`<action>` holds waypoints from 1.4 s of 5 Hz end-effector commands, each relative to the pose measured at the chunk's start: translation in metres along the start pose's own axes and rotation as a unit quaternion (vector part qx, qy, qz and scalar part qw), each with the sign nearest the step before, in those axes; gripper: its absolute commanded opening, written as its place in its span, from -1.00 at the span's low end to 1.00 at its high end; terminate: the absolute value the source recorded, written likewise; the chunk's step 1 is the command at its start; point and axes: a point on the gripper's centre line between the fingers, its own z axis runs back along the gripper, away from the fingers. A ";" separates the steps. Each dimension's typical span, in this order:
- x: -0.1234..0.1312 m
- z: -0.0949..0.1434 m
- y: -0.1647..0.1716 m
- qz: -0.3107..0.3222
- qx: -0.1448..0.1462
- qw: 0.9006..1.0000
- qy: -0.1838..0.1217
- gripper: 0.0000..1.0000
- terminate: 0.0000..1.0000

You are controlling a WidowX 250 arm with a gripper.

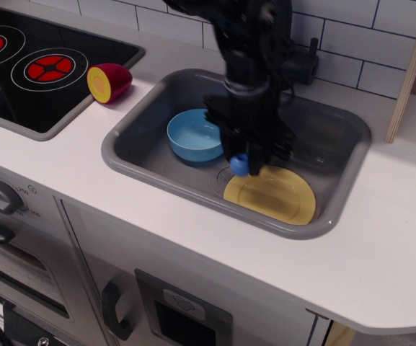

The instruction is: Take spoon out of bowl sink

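Holding the spoon [240,163] by its blue handle, the fingers [254,155] are closed on it over the grey sink [337,144], knob end poking out at their lower left; the scoop is hidden by the black arm. To the left of the fingers sits the light-blue bowl [193,135], apart from the spoon, and just below and right of them lies the yellow plate [276,196]. Far left of them, on the white table [381,245], rests a red-and-yellow toy [109,81] beside the black stove [42,65].
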 end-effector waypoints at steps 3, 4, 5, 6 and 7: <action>0.015 0.010 -0.001 0.020 0.000 0.999 -0.041 1.00 -1.00; 0.016 0.020 0.003 0.027 -0.004 0.999 -0.047 1.00 -1.00; 0.020 0.037 0.009 0.042 -0.005 0.997 -0.057 1.00 -1.00; 0.021 0.054 0.016 0.056 -0.009 0.996 -0.074 1.00 -1.00; 0.021 0.054 0.016 0.056 -0.009 0.996 -0.074 1.00 -1.00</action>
